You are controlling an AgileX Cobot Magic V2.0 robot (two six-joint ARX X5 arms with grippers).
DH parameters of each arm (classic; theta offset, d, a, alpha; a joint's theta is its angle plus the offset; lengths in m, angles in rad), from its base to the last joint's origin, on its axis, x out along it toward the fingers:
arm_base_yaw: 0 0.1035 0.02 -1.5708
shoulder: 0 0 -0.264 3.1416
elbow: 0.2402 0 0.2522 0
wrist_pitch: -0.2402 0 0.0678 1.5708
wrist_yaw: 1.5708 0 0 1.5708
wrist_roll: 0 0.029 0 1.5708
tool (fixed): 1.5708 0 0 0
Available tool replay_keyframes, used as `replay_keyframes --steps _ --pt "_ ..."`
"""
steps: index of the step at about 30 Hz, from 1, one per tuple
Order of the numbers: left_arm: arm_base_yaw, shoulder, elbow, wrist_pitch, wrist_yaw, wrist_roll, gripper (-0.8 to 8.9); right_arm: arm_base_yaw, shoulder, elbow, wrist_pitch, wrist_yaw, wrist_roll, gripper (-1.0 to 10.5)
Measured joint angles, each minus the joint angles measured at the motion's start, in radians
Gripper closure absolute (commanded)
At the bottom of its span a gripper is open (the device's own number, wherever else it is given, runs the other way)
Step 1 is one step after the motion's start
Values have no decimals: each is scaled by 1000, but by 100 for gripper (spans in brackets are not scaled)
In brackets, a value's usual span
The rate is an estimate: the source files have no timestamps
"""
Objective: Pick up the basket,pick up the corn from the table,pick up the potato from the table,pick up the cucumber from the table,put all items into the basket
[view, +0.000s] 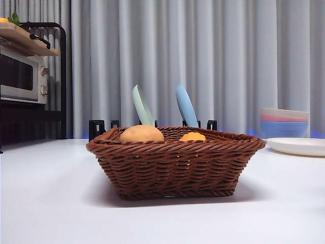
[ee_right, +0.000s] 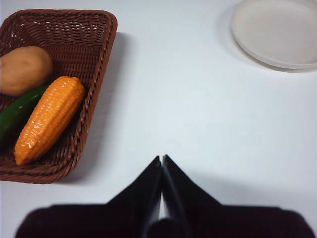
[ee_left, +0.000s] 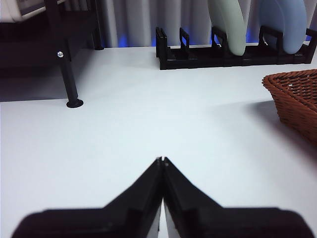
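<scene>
both grippers, left gripper [ee_left: 162, 161] and right gripper [ee_right: 162, 158], are pressed together and hold nothing. basket [ee_right: 101, 59] holds corn [ee_right: 49, 119], potato [ee_right: 24, 69], cucumber [ee_right: 17, 110] at nine o'clock; it sits flat and stable.

potato [ee_right: 24, 69], cucumber [ee_right: 17, 113], corn [ee_right: 49, 118] side by side in basket [ee_right: 101, 64] on table [ee_right: 198, 124]
</scene>
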Motion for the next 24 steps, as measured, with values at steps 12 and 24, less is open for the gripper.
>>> replay_keyframes --steps 12,24 --pt "0 0 0 0 0 0 814 -4 -26 0 4 27 -43 946" --pt "0 0 0 0 0 0 814 -295 -307 -392 851 -264 -417 946"
